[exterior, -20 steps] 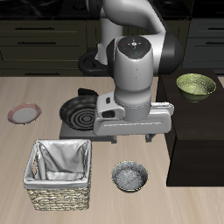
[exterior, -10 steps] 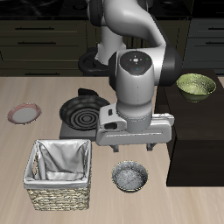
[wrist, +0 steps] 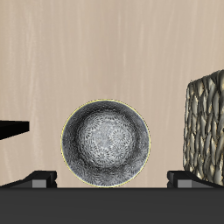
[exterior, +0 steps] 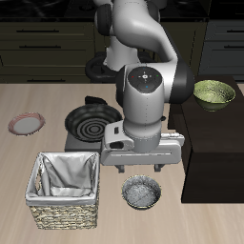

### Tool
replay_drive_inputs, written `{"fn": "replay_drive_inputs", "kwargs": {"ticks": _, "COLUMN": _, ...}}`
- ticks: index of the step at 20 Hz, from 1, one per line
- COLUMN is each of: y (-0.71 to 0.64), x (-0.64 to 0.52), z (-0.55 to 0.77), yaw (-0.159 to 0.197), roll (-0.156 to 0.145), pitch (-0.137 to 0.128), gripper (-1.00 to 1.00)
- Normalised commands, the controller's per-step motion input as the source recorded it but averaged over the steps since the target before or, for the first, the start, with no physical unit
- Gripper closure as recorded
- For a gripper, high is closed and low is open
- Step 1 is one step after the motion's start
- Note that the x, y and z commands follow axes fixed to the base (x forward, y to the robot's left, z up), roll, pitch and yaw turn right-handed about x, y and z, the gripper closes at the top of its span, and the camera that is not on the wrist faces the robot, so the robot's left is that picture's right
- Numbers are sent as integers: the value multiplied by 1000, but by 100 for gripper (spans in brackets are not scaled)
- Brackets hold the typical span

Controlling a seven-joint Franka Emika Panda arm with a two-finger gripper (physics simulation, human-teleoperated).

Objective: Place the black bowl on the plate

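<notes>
The black bowl (exterior: 141,192) sits on the table near the front edge, beside the woven basket; its mottled grey inside shows in the wrist view (wrist: 105,143). My gripper (exterior: 141,164) hangs open just above the bowl, one finger on each side of it, holding nothing; in the wrist view the gripper (wrist: 109,179) shows both fingertips (wrist: 39,178) spread wide apart. The plate (exterior: 26,123), pinkish-red rimmed, lies far off across the table, to the side of the frying pan.
A woven basket (exterior: 64,190) with a grey liner stands by the bowl; it also shows in the wrist view (wrist: 207,127). A black ridged frying pan (exterior: 91,123) sits on a burner behind. An olive-green bowl (exterior: 213,92) rests on a dark cabinet (exterior: 214,152).
The arm has come down and forward toward the black bowl, bringing the open gripper lower over it. The bowl and plate have not moved.
</notes>
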Motion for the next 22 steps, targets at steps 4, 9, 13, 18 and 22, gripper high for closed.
{"fn": "replay_drive_inputs", "kwargs": {"ticks": 4, "y": -152, "x": 79, "z": -193, "yaw": -5, "roll": -24, "pitch": 30, "gripper": -100}}
{"fn": "replay_drive_inputs", "kwargs": {"ticks": 9, "y": -56, "x": 20, "z": -179, "yaw": -5, "roll": -11, "pitch": 24, "gripper": -100}}
{"fn": "replay_drive_inputs", "kwargs": {"ticks": 13, "y": 11, "x": -36, "z": -204, "yaw": 8, "roll": 1, "pitch": 24, "gripper": -100}}
{"fn": "replay_drive_inputs", "kwargs": {"ticks": 18, "y": -45, "x": -24, "z": -200, "yaw": 20, "roll": -10, "pitch": 23, "gripper": -100}}
{"fn": "replay_drive_inputs", "kwargs": {"ticks": 22, "y": -151, "x": 24, "z": -183, "yaw": -2, "roll": -31, "pitch": 26, "gripper": -100}}
